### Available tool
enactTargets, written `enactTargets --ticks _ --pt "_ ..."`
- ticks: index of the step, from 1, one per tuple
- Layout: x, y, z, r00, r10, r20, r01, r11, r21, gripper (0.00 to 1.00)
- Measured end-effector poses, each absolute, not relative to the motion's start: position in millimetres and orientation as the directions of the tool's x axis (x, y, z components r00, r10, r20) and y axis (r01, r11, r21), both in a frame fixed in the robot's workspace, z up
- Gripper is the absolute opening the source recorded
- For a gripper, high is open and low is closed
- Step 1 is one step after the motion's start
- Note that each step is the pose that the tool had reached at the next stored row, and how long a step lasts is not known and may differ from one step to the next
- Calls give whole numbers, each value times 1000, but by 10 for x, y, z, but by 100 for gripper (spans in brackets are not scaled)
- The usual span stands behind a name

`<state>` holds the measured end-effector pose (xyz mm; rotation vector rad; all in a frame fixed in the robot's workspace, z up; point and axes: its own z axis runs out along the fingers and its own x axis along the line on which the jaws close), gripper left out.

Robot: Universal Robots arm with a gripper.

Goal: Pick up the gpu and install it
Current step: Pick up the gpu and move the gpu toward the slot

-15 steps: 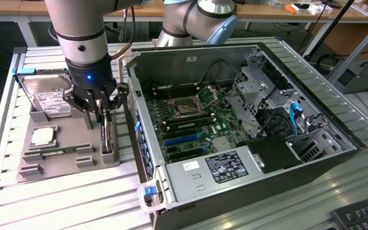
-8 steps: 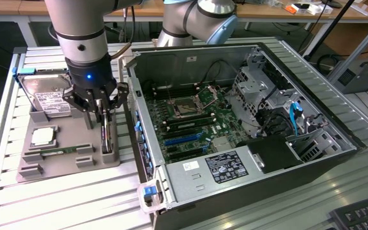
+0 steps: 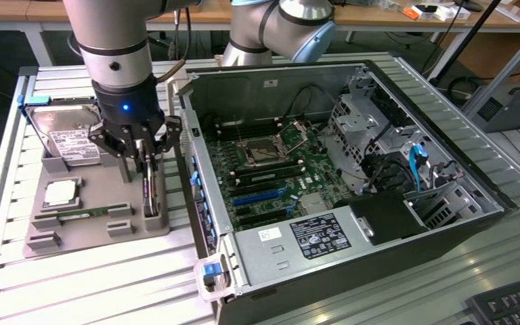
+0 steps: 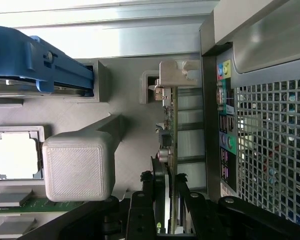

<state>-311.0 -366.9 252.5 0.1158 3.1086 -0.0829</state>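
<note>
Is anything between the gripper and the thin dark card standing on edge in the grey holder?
Nothing visible does. The black gripper is right at the upper edge of the thin dark gpu card in the grey plastic holder.

Gpu [image 3: 151, 198] upright in tray [image 3: 84, 238], beside computer case [image 3: 378, 288]

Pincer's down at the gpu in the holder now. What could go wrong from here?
1. The gpu stands on edge in a narrow slot of the grey holder; a tilted pull may jam it or drag the holder along.
2. The pincer works right beside the case wall; a sideways drift may knock the card's bracket against it.
</note>
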Motion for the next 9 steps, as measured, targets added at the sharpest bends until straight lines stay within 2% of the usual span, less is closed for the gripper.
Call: enactTargets --ticks 9 --pt "-3110 -3669 2544 -997 73 -32 75 996 -52 29"
